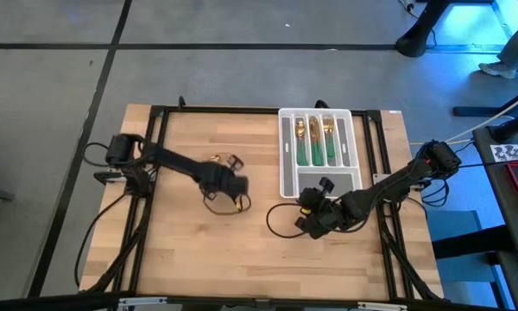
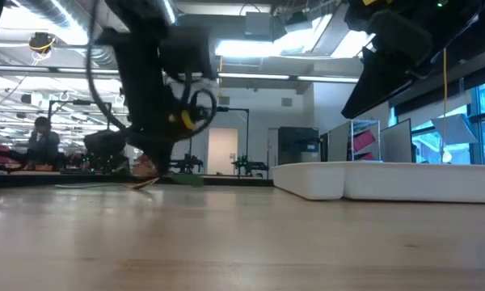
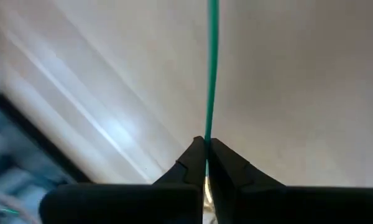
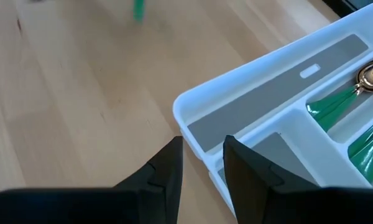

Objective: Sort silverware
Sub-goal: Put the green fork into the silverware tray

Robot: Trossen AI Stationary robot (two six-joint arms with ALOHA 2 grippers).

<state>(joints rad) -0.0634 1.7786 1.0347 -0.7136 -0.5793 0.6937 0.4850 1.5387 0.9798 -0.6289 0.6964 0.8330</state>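
My left gripper (image 1: 235, 183) is over the middle of the table, left of the tray, and is shut on one piece of silverware with a slim green handle (image 3: 210, 74). In the low view a thin piece (image 2: 145, 183) shows just above the table under that arm. The grey-white slotted tray (image 1: 283, 155) lies on the table's right half. It holds several gold-headed, green-handled pieces (image 1: 316, 142) lying lengthwise in its slots (image 4: 336, 102). My right gripper (image 4: 202, 174) is open and hovers over the tray's near left corner (image 4: 189, 118), touching nothing. My left gripper pinches the piece between its two shut fingers (image 3: 193, 162) at the end of the green handle (image 3: 207, 134), where gold shows between the fingers. The handle runs straight on ahead of the fingers, along them. I cannot tell whether the piece touches the table.
The tray's long empty slot (image 4: 267, 87) and short cross compartment (image 1: 328, 179) lie by my right gripper. Bare wood (image 1: 198, 250) spreads over the table's left and near parts. Black frame rails (image 1: 147, 199) run along both sides. A person (image 2: 40, 133) sits far behind the table.
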